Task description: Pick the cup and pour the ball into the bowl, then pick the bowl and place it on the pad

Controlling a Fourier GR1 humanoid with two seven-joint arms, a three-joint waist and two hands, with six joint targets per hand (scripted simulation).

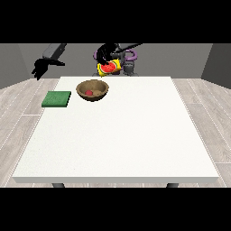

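The white table (pixel 122 135) filled most of the room's middle, its near half bare, with pale plank flooring running off on either side and grey walls behind. Toward the far left part of the tabletop lay the green pad (pixel 57 99), flat and square, close to the left edge. Just to its right, apart from it, sat the brown bowl (pixel 92 89), upright, and a small red ball (pixel 89 93) rested inside it. Beyond the bowl, above the table's far edge, a hand (pixel 104 55) held the yellow cup (pixel 109 67) in the air, tipped so that the red print on its side faced me; the black fingers were wrapped over the cup's top. That arm reached in from the view's right, though the hand itself showed near the middle. Farther off at the view's left, the other hand (pixel 41 67) hung out past the table's corner, well clear of everything, fingers pointing downward and loosely spread, holding nothing. The robot's body stood partly hidden behind the raised cup.
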